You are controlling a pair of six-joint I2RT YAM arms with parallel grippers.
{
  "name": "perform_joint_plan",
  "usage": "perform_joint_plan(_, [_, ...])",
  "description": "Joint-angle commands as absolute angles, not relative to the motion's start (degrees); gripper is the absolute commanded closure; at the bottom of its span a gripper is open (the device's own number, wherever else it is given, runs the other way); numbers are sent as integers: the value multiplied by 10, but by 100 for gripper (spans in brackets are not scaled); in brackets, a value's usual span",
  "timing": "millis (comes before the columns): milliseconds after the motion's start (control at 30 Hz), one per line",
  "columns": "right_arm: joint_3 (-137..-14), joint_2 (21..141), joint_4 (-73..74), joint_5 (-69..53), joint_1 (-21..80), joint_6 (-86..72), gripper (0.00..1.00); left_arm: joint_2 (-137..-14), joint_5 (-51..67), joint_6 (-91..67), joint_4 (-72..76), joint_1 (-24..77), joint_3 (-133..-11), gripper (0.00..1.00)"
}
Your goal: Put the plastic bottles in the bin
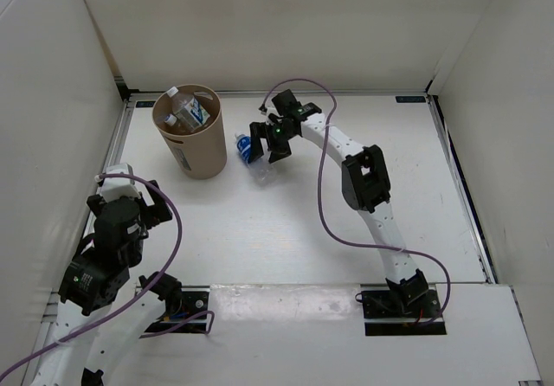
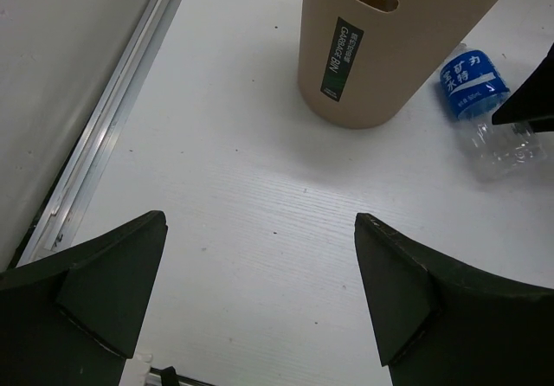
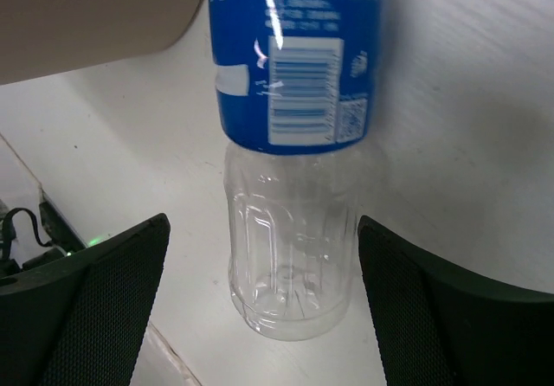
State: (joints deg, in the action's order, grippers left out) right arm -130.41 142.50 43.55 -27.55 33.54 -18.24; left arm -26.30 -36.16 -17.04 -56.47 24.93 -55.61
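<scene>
The tan bin (image 1: pixel 201 148) stands at the back left. Inside it, a clear bottle with a white-green label (image 1: pixel 188 109) leans next to a second bottle's white cap (image 1: pixel 170 120). The short orange bottle is out of view. The clear bottle with the blue label (image 1: pixel 246 150) lies on the table just right of the bin. My right gripper (image 1: pixel 265 147) hangs open over it. In the right wrist view the bottle's clear base (image 3: pixel 290 265) lies between the fingers (image 3: pixel 104 299), apart from both. My left gripper (image 1: pixel 159 202) is open and empty at the near left.
White walls enclose the table on three sides. A metal rail (image 2: pixel 112 118) runs along the left wall. The bin (image 2: pixel 381 57) and the blue-label bottle (image 2: pixel 474 81) show ahead of the left gripper (image 2: pixel 260 273). A purple cable (image 1: pixel 322 187) loops beside the right arm.
</scene>
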Motion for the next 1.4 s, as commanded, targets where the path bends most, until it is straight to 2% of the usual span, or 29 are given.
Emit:
perform_joint_plan(0, [-1323,1442,426,-312,330,-192,10,-265,-365,-166,-553,250,-558,0])
perform_joint_plan(267, [-1319,1452,447,-310,339,-183,10,-265,-365,-165,-550,251,-555,0])
perform_joint_plan(367, [-1325,1454,455,-305,345,-184,16,-263,-364,-163,-549,250,-555,0])
perform_joint_plan(500, [-1316,1451,465,-308,343,-184,39,-255,-365,-164,-550,250,-555,0])
perform_joint_plan(567, [-1307,1442,464,-310,340,-185,45,-254,-366,-164,-549,250,-554,0])
perform_joint_plan(600, [-1280,1438,458,-310,339,-183,53,-254,-367,-164,-548,250,-554,0])
perform_joint_plan(667, [-1258,1415,442,-309,338,-182,59,-257,-365,-164,-548,250,-555,0])
perform_joint_plan(700, [-1226,1398,430,-303,337,-182,66,-258,-365,-163,-549,251,-555,0])
perform_joint_plan(833, [-1179,1369,416,-302,333,-175,83,-254,-365,-163,-550,251,-555,0])
perform_joint_plan(1000, [-1135,1340,403,-302,331,-170,98,-258,-366,-163,-551,251,-555,0])
perform_joint_plan(1367, [-1015,1246,347,-271,338,-176,100,-258,-367,-165,-553,252,-555,0])
